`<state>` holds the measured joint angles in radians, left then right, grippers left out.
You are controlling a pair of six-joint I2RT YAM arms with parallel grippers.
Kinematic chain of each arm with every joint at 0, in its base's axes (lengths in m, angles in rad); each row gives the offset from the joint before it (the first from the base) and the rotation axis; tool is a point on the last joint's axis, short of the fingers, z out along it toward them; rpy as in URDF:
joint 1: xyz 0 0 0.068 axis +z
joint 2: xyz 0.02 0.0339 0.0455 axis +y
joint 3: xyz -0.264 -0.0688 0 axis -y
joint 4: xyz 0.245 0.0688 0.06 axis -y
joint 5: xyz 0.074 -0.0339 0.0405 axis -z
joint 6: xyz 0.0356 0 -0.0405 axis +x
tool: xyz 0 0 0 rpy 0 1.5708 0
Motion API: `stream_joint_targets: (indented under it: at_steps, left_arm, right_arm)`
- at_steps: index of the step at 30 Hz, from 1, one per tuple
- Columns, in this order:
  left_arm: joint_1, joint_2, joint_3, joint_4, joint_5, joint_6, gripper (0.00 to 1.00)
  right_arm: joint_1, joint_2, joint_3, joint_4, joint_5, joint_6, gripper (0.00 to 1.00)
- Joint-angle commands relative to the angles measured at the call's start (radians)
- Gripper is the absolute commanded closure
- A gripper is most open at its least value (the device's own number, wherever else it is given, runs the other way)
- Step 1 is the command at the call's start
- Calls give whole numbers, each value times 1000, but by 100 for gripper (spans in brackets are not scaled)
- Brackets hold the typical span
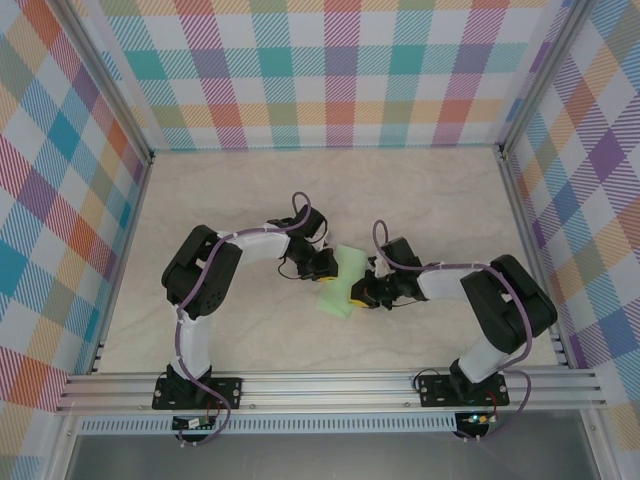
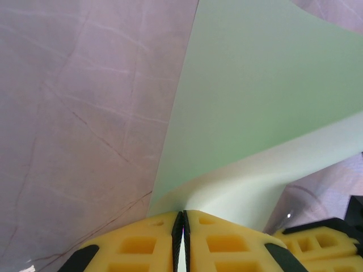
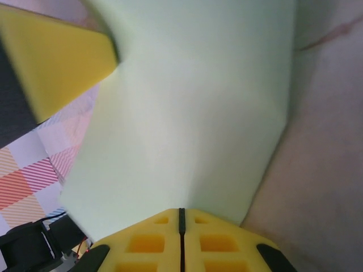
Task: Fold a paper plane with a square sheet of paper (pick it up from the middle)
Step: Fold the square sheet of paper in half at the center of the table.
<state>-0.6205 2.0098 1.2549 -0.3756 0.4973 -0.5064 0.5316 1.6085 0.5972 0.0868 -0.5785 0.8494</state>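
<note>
The square sheet of paper (image 1: 340, 281), pale mint green, is held bent between the two arms at the table's middle. My left gripper (image 1: 323, 266) is shut on its left edge. In the left wrist view the yellow fingers (image 2: 142, 243) of this gripper (image 2: 182, 218) pinch the sheet (image 2: 255, 85), which curves up and away. My right gripper (image 1: 362, 293) is shut on the sheet's right edge. In the right wrist view the paper (image 3: 193, 113) rises straight from that gripper (image 3: 181, 215). A paper plane is out of view.
The beige marbled table (image 1: 220, 180) is walled by plaid panels (image 1: 330, 70) at the back and both sides. An aluminium rail (image 1: 330, 385) runs along the near edge by the arm bases. Open table lies behind and to both sides.
</note>
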Motion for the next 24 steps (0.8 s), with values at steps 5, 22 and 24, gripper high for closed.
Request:
stream_joint_targets:
  at_steps: [5, 22, 24]
  left_arm:
    - [-8, 61, -15, -103, -69, 18, 86]
    - [-8, 56, -14, -108, -69, 22, 86]
    - [-8, 58, -13, -109, -69, 22, 86]
  right_arm:
    - [53, -36, 2, -11, 21, 3, 93]
    - [65, -56, -41, 1, 59, 24, 94]
    - [70, -77, -54, 17, 54, 32, 93]
